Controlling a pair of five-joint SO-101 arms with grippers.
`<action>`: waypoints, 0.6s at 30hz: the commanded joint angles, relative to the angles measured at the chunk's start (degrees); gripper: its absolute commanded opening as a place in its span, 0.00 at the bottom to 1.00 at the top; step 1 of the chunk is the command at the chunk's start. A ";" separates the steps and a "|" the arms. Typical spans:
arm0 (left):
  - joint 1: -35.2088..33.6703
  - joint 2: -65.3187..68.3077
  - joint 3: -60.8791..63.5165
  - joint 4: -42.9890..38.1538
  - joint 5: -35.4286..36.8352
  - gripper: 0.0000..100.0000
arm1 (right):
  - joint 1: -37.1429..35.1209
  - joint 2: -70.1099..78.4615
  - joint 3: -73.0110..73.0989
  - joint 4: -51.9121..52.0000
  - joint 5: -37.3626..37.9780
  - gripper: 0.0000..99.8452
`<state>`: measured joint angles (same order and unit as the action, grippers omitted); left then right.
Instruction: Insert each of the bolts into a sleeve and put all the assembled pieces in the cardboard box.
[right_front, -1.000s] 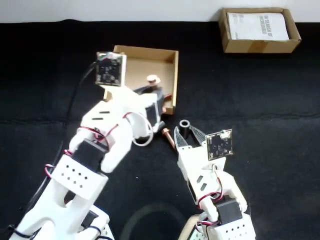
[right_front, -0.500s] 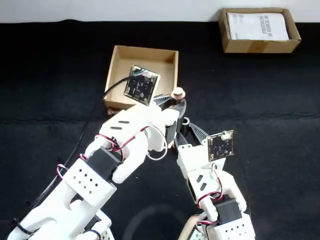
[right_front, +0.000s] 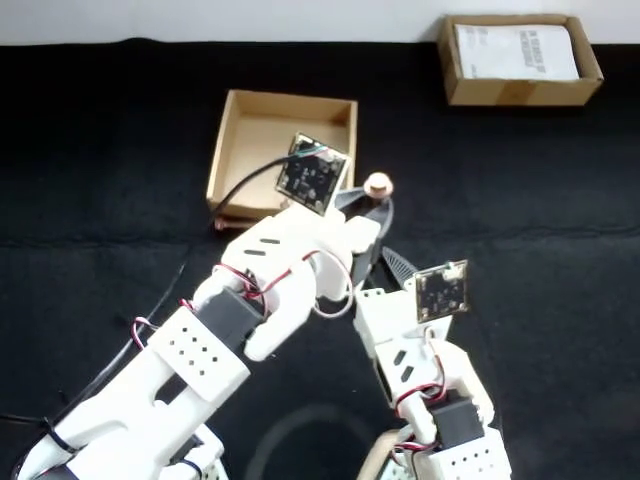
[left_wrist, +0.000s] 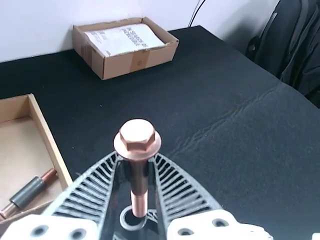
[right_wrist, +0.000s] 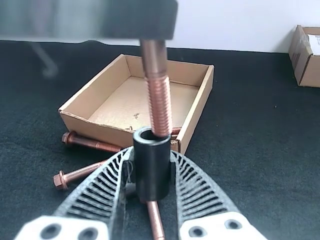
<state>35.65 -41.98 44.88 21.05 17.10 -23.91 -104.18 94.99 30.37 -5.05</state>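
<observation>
You had a shiny coppery metal bolt (left_wrist: 137, 142), a matt black sleeve (right_wrist: 151, 160), a cardboard box (right_front: 262, 150), a cloth-covered desk (right_front: 510, 250).

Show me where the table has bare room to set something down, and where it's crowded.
Bare: the right side of the table, and the strip between the cardboard box and the far box. Crowded: the cardboard box's near side, with bolt, sleeve and loose bolts.

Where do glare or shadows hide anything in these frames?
High view: even light, the bolt stands out on the black cloth. Left wrist view: soft sheen on the bolt, nothing washed out. Right wrist view: rim of the black sleeve reads clearly; box evenly lit.
</observation>
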 joint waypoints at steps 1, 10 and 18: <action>0.40 -0.40 -0.22 -1.23 -0.44 0.01 | -0.13 -0.66 -0.48 -1.10 -0.53 0.01; -0.57 -0.31 -0.04 2.73 -0.35 0.01 | -0.13 -0.66 -0.57 -1.10 -0.35 0.01; -0.66 -0.13 0.04 4.13 -0.44 0.01 | -0.13 -0.66 -0.57 -1.10 -0.26 0.01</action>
<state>35.47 -41.89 45.14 24.75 16.92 -23.91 -104.09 94.99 30.37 -5.05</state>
